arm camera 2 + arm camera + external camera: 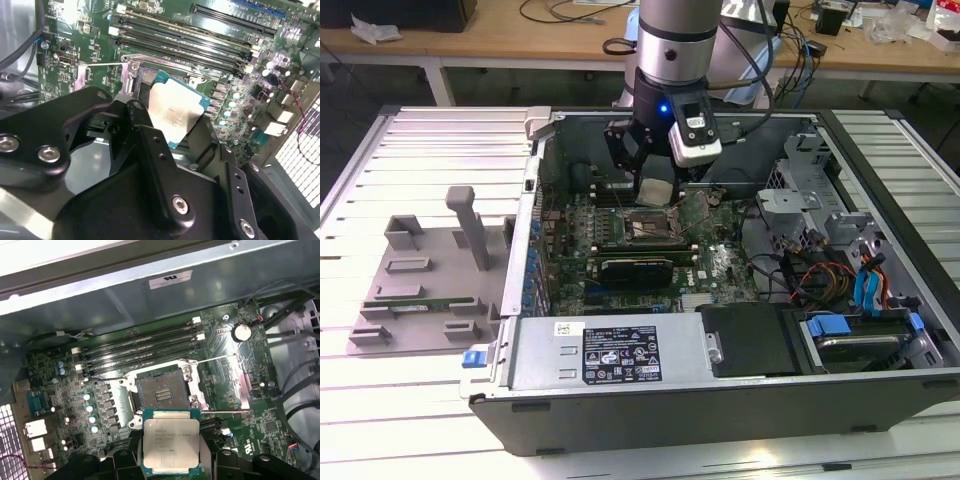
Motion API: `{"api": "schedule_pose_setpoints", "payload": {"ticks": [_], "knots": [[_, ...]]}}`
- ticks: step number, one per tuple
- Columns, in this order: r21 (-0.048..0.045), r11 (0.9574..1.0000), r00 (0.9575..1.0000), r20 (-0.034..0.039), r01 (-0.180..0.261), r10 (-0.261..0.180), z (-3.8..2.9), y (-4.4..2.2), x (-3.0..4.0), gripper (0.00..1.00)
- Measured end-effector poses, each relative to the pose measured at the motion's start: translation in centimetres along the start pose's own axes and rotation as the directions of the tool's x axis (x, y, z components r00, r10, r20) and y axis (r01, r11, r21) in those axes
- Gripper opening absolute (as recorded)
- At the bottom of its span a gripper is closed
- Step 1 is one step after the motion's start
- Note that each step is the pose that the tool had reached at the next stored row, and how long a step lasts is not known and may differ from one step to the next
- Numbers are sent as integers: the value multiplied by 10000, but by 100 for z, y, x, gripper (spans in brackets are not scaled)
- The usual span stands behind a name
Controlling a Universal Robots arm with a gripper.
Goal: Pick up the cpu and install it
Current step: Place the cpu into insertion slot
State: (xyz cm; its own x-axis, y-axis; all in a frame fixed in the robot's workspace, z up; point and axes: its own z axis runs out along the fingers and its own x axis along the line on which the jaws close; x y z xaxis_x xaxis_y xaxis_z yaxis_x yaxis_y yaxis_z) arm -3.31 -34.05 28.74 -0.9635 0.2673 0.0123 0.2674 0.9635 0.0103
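One slatted pale table point(380, 400) carries an open computer case point(720, 400) lying on its side, and a grey fixture plate point(420, 290) sits on the slats at the exterior view's left, well apart from the motherboard point(260, 405). Wooden workbenches point(520, 45) strewn with cables run along the back of the room. Inside the case, a labelled power supply point(610, 355) lies along the near wall, and rows of dark memory slots point(145, 347) sit beside the square socket point(160, 392), whose metal frame stands open with its contacts exposed. The arm point(675, 40) comes straight down from above into the middle of the case. Its gripper point(171, 455) is clamped on the cpu point(171, 440), with black fingers point(145, 130) pressing two opposite edges and the silvery lid facing up. The chip hangs roughly level above the board, just beside the open socket and not seated in it.
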Motion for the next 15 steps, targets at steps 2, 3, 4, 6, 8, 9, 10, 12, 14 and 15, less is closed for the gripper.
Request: {"api": "schedule_pose_setpoints", "payload": {"ticks": [2, 3, 4, 6, 8, 9, 10, 12, 14, 15], "knots": [[-3, 9996, 9996, 3, -279, 279, 0, 0, 0, 55], [-4, 9993, 9993, 4, -373, 373, 1, 0, 0, 55], [-6, 9987, 9987, 5, -501, 501, 1, 0, 0, 55], [-9, 9973, 9973, 7, -741, 741, 2, 0, 0, 55], [-13, 9947, 9947, 10, -1027, 1027, 2, 0, 0, 55], [-15, 9932, 9932, 11, -1168, 1168, 3, 0, 0, 55], [-16, 9914, 9914, 12, -1312, 1312, 3, 0, 0, 55], [-20, 9882, 9882, 14, -1534, 1534, 4, 0, 0, 55], [-22, 9855, 9855, 16, -1698, 1698, 4, 0, 0, 55], [-22, 9844, 9844, 16, -1757, 1757, 4, 0, 0, 55]]}}
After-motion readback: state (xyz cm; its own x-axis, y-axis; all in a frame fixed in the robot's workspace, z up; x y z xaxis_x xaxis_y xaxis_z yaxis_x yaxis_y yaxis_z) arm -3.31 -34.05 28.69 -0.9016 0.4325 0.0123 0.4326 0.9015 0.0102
